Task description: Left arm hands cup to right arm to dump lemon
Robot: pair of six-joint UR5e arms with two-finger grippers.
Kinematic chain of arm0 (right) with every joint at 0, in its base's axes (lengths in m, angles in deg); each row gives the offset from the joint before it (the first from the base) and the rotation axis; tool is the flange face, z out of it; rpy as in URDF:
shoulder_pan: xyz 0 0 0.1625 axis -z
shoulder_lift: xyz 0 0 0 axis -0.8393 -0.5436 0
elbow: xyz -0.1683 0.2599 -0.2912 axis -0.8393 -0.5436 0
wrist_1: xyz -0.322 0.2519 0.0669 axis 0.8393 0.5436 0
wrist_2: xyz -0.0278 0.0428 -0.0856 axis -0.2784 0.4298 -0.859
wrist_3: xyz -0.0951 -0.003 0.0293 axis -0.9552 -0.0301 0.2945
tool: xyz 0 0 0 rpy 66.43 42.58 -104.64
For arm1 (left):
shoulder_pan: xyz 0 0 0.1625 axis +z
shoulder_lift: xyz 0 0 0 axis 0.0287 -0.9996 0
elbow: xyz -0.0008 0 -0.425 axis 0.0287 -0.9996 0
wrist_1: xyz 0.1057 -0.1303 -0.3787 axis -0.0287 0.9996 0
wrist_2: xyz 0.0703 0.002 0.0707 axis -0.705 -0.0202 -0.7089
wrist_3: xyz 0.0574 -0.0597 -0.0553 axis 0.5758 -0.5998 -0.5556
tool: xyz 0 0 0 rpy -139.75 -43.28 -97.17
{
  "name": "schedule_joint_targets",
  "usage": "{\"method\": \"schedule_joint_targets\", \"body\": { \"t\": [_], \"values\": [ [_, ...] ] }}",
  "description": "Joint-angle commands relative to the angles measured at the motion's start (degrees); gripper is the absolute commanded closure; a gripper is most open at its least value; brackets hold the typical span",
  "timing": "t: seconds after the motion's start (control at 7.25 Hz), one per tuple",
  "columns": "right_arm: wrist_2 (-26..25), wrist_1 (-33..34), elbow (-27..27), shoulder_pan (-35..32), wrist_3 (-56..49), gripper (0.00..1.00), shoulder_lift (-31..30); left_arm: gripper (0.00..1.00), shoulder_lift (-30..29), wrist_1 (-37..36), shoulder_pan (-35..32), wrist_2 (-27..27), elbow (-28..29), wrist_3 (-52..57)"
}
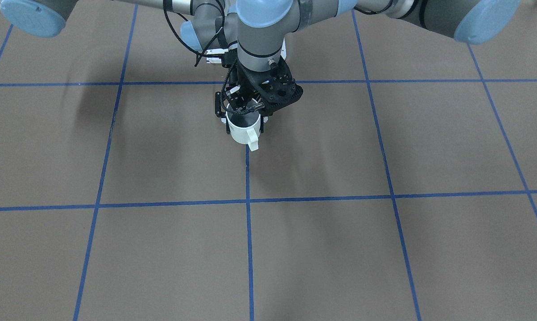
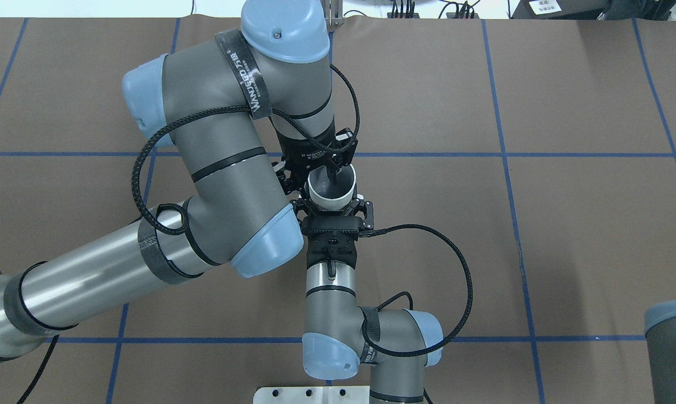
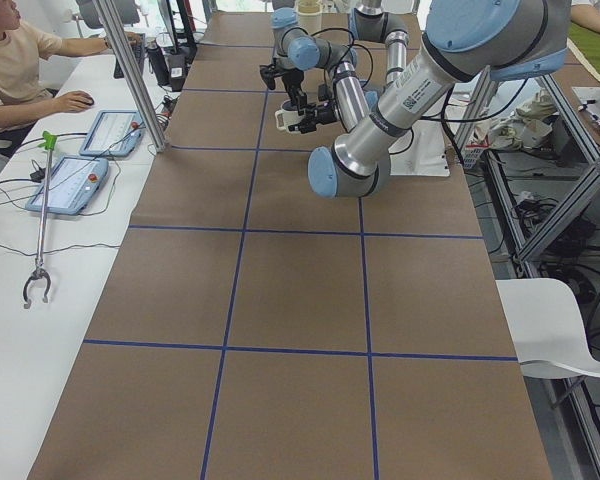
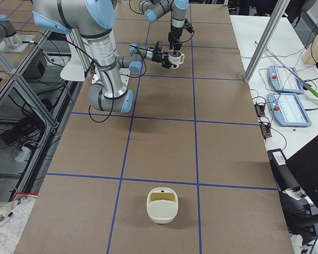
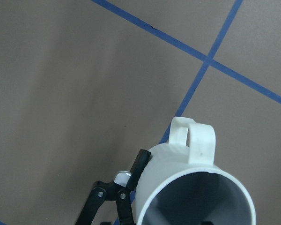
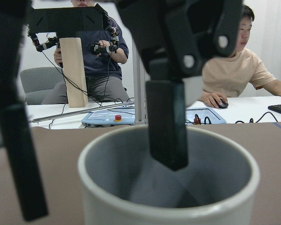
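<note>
Overhead exterior: L jaws closing on cup point(image 2: 329, 200) wall; R jaws flank it, gripping; cup btm hidden.

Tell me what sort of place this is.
Probably a robotics lab: a brown paper-covered table gridded with blue tape, a grey left robot arm and right robot arm meeting at a cream-white mug, and a seated operator beside a blue-edged control tablet.

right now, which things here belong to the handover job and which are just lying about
Job: cup, left gripper, right gripper; lemon not visible.
Lying about: cream tub on the table, reacher grabber, teach pendants, white chair.
</note>
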Motion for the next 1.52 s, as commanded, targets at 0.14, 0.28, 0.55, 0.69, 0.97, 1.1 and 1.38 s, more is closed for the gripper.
{"method": "schedule_joint_targets", "body": {
  "t": [0.14,0.28,0.55,0.69,0.97,1.1,1.38],
  "values": [
    [0.1,-0.4,0.1,-0.1,0.0,0.78,-0.2,0.59,0.1,0.0,0.0,-0.3,0.1,0.0],
    [0.1,-0.4,0.1,-0.1,0.0,0.77,-0.4,0.59,0.1,0.0,0.0,-0.3,0.2,0.0],
    [0.1,-0.5,0.3,-0.3,0.0,0.77,-0.4,0.59,0.1,0.0,0.0,-0.3,0.3,0.0],
    [0.1,-0.5,0.3,-0.3,0.0,0.77,-0.4,0.59,0.2,0.0,0.0,-0.3,0.3,0.0],
    [0.1,-0.5,0.4,-0.3,0.1,0.77,-0.4,0.60,0.3,0.0,0.1,-0.3,0.3,0.0],
    [0.2,-0.5,0.4,-0.3,0.1,0.77,-0.4,0.69,0.3,0.0,0.1,-0.2,0.3,0.0],
    [0.1,-0.4,0.5,-0.4,-0.1,0.71,-0.4,1.00,0.3,0.0,0.1,-0.1,0.2,0.0]
  ]
}}
